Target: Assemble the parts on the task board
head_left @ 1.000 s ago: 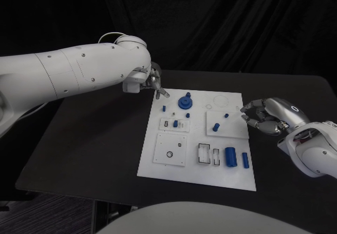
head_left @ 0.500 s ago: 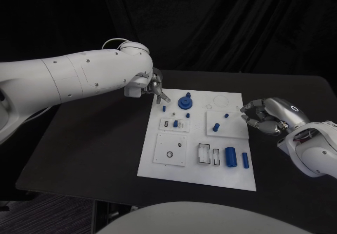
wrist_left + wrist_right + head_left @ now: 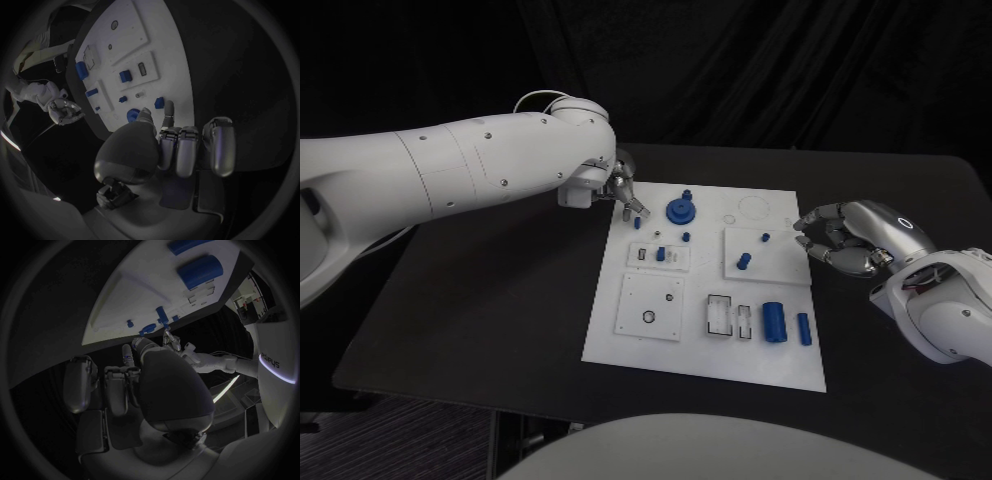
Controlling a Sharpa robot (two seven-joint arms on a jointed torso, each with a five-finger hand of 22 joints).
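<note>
right robot hand [image 3: 134,390] (curled), task board [image 3: 125,300]

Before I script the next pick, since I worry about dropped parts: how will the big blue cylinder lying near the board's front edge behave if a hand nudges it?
The blue cylinder lies on its side on the task board, so it would probably roll sideways. It looks smooth and rigid, so the fingers might slip on it. The smaller blue bar lies just beside it and might get bumped.

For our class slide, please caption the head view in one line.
Left robot hand reaches the white task board's far corner; right robot hand waits curled beside it.
</note>
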